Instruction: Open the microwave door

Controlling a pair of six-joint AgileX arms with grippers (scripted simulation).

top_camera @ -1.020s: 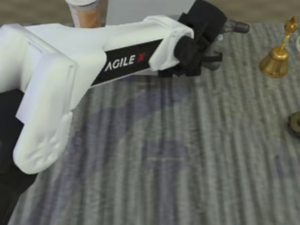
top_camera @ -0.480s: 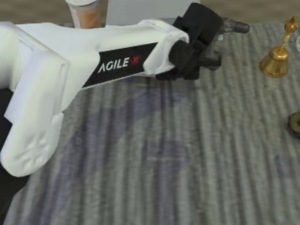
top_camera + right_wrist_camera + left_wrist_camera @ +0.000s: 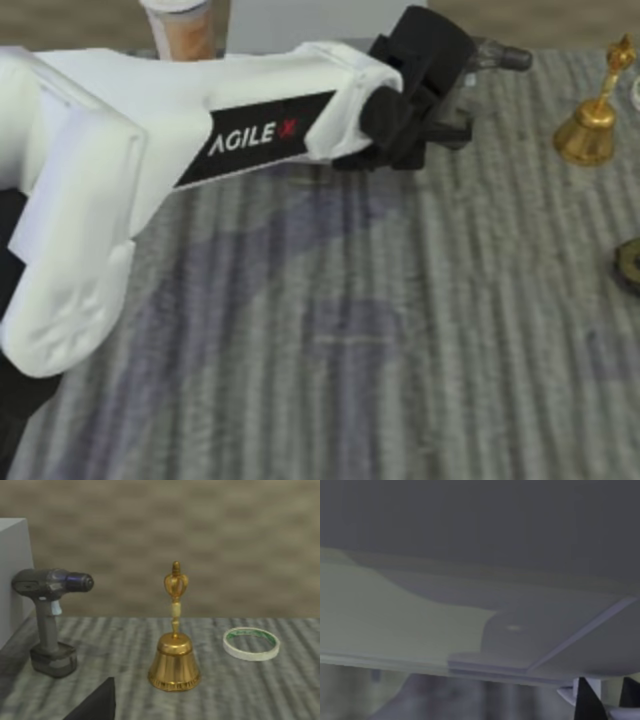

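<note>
Microwave door is standing at the counter's far edge; being stiff and hinged, probably, it is asking for a handle-strip grip. Left claw is reaching there, fingers' state unclear

The left arm reaches across the table to the microwave, near a gold bell.
</note>
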